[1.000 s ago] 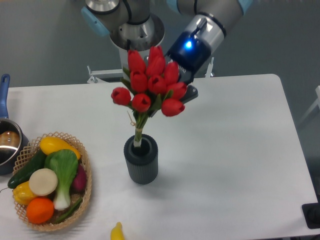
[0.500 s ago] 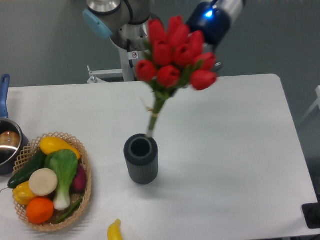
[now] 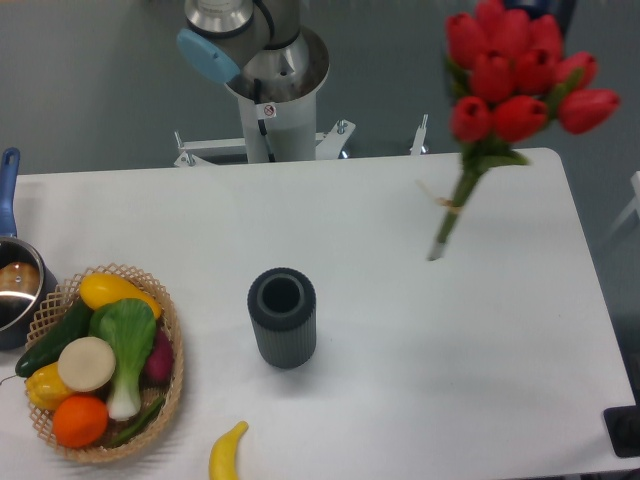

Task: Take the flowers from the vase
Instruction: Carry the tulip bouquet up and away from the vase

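found bunch of red tulip buds on tied green stems (image 3: pixel 505 85) aloft at upper right, well clear of empty ribbed dark grey cylindrical vase (image 3: pixel 282 317), stems slanting down-left; pincer hidden behind buds, grip state undeterminable.

No legible text, brand or number can be made out; a small round red-ringed sticker (image 3: pixel 267 110) is seen on the grey robot base column (image 3: pixel 272 125), its content unreadable.
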{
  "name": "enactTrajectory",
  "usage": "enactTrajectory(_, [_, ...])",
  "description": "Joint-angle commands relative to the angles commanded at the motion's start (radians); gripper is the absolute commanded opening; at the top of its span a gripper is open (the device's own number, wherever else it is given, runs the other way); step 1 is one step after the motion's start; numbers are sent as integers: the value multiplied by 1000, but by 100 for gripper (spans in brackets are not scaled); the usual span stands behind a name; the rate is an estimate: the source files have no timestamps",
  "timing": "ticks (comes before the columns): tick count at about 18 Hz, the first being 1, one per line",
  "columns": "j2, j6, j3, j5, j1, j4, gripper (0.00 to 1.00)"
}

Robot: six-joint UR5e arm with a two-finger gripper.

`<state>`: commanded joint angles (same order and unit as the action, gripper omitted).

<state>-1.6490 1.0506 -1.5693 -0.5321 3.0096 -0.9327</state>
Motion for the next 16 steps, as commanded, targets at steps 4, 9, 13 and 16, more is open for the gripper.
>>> enactTrajectory(4, [-34, 29, 2, -66, 20, -2, 32])
enactTrajectory(9, [-51, 45, -20, -75, 38, -2, 32])
enactTrajectory(13, [-51, 89, -64, -77, 64, 0, 32])
enactTrajectory(16, [-49, 101, -75, -75, 68, 0, 33])
